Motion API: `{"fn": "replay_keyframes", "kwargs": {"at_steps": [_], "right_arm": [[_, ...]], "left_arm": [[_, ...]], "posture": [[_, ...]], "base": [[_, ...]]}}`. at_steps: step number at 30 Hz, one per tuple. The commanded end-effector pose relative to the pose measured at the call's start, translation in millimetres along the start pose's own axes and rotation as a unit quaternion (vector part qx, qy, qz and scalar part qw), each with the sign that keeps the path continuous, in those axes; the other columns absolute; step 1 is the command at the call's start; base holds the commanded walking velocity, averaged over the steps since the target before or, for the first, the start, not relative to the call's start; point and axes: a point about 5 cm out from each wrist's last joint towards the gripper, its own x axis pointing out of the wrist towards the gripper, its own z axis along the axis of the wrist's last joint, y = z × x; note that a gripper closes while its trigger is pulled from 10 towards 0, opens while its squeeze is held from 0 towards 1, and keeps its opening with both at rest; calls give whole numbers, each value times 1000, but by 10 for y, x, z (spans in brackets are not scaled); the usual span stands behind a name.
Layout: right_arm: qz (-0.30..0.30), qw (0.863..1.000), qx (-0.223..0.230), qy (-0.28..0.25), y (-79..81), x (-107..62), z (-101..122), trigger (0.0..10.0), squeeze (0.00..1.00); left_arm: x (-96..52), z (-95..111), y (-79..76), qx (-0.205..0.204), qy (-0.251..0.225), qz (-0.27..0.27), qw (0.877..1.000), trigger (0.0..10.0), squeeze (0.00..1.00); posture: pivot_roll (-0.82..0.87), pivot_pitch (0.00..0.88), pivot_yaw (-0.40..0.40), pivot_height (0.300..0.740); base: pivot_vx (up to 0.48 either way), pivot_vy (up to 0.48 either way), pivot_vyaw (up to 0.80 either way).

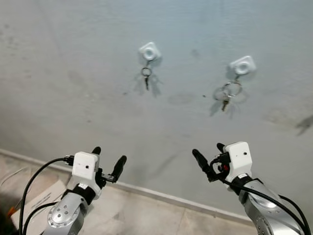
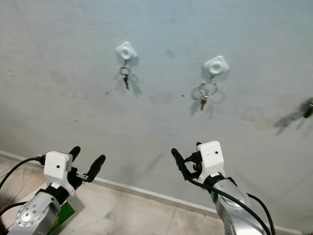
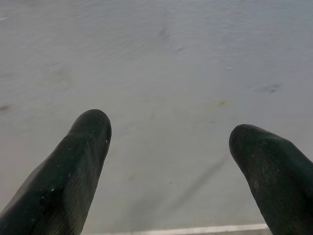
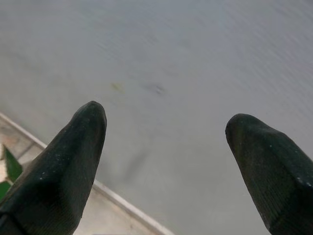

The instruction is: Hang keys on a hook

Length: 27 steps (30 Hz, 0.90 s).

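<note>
Left hand (image 1: pixel 108 158) was raised low before the wall, fingers spread apart, nothing between them. Right hand (image 1: pixel 209 155) was likewise raised, fingers spread, holding nothing. Both sat well below the hooks and apart from the wall surface.

Wall (image 1: pixel 73 73): pale grey, scuffed, with faint smudges and a dark mark toward the right edge. Wrist views looked along each pair of black fingers (image 3: pixel 73 161) onto bare grey wall; right wrist view also caught the fingers (image 4: pixel 63 161) above the skirting line.

Floor (image 1: pixel 146 215): light tiles, meeting the wall at a pale skirting strip (image 1: pixel 161 196).

Arms: silver, with black cables looping from each white wrist block. Left wrist block (image 1: pixel 84 165), right wrist block (image 1: pixel 239 157).

Paper or card sheet (image 1: pixel 41 200) lay on the floor beside the left arm; a green edge (image 2: pixel 66 211) showed near it in the right eye view.

Two white hooks on the wall, side by side, well apart. Left hook (image 1: pixel 149 51) carried a small ring with one dark key (image 1: pixel 146 78) hanging straight down. Right hook (image 1: pixel 243 64) carried a larger ring with keys (image 1: pixel 229 94), hanging just below the hook and against the wall, casting doubled shadows.
</note>
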Motion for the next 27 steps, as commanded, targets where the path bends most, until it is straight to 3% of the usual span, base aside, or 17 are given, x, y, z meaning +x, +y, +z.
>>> {"fn": "replay_keyframes", "kwargs": {"at_steps": [1,5,6,7,8,13,20,27], "right_arm": [[-1,1000,5,2,20,-12,16,10000,965],[-5,1000,16,10,15,0,-8,10000,941],[-6,1000,22,11,14,2,-6,10000,753],[-6,1000,22,11,14,2,-6,10000,753],[-4,1000,19,6,17,28,18,10000,0],[14,1000,-12,-8,70,102,99,10000,0],[23,999,-22,-8,107,124,108,10000,0],[27,999,-23,-7,105,155,103,10000,0]], "left_arm": [[-9,-27,36,1,9,4,1000,10000,0],[-4,-35,36,7,11,9,1000,10000,0],[-8,-30,42,12,10,13,1000,10000,0],[-8,-30,42,12,10,13,1000,10000,0],[2,-19,40,17,9,16,1000,10000,0],[33,10,38,18,3,18,1000,10000,0],[63,35,-11,10,-3,-4,1000,10000,0],[94,80,4,-1,-12,10,1000,10000,0]], "posture": [[45,29,34,740],[45,29,34,740],[47,32,35,740],[47,32,35,740],[49,34,34,740],[50,35,31,740],[47,36,27,740],[56,28,19,740]], "base": [[0,0,-775],[0,0,-775],[0,0,-769],[0,0,-769],[0,0,0],[0,0,0],[0,0,779],[0,0,800]]}}
